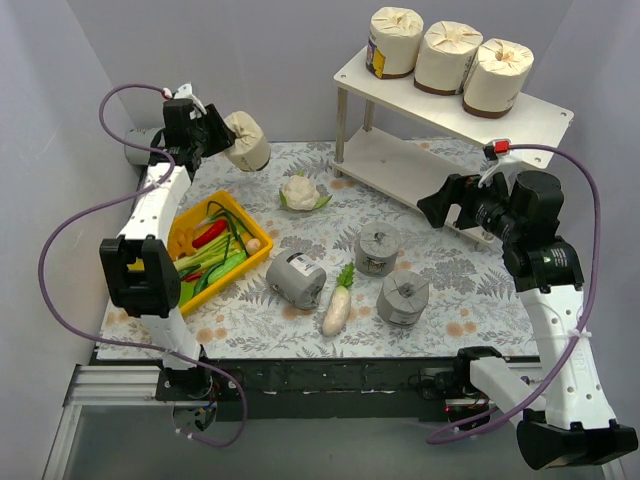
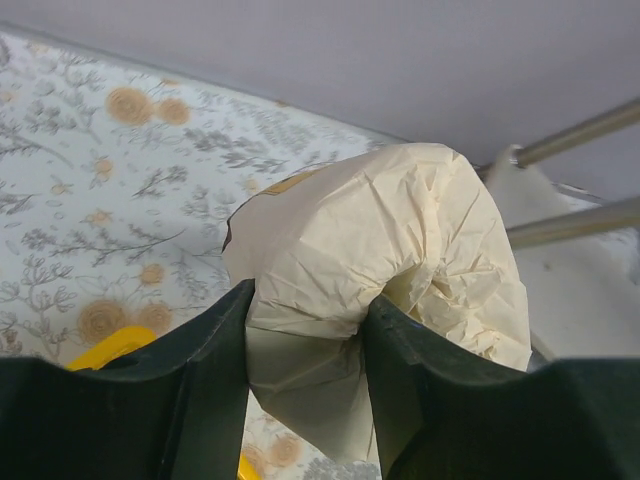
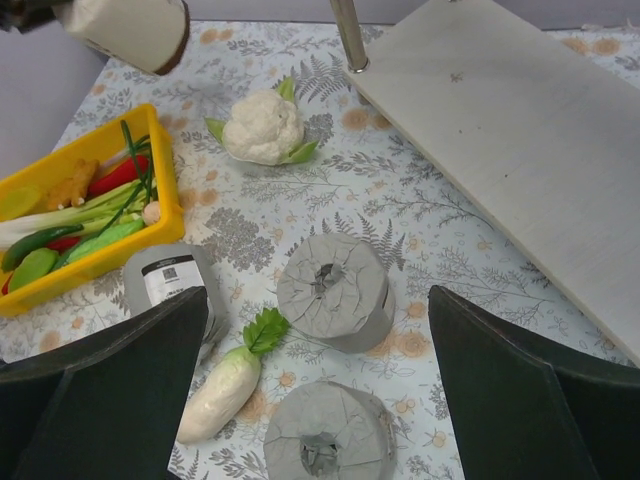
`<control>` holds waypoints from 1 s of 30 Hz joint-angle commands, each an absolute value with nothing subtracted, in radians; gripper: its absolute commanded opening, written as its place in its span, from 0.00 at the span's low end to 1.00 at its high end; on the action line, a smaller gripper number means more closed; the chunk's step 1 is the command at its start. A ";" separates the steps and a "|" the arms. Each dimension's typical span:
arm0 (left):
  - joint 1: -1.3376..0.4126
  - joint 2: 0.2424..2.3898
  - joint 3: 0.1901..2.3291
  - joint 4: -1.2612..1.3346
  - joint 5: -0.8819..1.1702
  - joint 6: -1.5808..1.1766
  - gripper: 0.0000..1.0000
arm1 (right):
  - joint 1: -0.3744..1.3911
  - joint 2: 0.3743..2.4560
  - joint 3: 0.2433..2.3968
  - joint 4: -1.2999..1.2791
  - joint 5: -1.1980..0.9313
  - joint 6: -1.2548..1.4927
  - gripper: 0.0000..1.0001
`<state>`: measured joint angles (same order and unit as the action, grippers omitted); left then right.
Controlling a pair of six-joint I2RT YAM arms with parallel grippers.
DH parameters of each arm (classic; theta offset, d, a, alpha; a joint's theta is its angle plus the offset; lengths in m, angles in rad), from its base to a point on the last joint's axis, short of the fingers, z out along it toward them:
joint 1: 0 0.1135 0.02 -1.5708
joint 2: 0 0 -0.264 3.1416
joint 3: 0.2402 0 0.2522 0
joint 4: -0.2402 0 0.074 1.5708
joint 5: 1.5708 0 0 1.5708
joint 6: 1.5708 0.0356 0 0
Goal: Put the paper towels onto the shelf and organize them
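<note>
Floral desk [image 1: 240,312], far left: left claw [image 1: 216,136] is clamping a cream paper towel [image 1: 248,141] aloft, right claw [image 1: 436,206] is gaping empty. I'd be carrying it high onto the shelf [image 1: 542,120].

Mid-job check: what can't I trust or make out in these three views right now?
- Lower shelf board: top view, its right end sits behind the right arm; right wrist view crops it.
- Held cream roll: left wrist view, lower part behind fingers of the left hand.
- Nearest grey roll: right wrist view, cut by the bottom edge.
- Label on the leftmost shelf roll: top view, too small to read.
</note>
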<state>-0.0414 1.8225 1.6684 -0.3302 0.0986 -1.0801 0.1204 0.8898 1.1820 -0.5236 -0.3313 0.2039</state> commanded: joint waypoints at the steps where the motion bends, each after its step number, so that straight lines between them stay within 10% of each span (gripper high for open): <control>1: -0.077 1.643 1.605 -0.282 0.276 -1.063 0.36 | 0.132 0.910 1.216 -0.519 -0.339 0.204 0.99; 15: -0.458 1.493 1.359 -0.250 0.124 -1.101 0.35 | 0.561 1.222 1.399 -0.365 -0.006 0.357 0.91; 30: -0.502 1.450 1.278 -0.219 0.106 -1.141 0.35 | 0.675 1.543 1.608 -0.448 0.120 0.402 0.86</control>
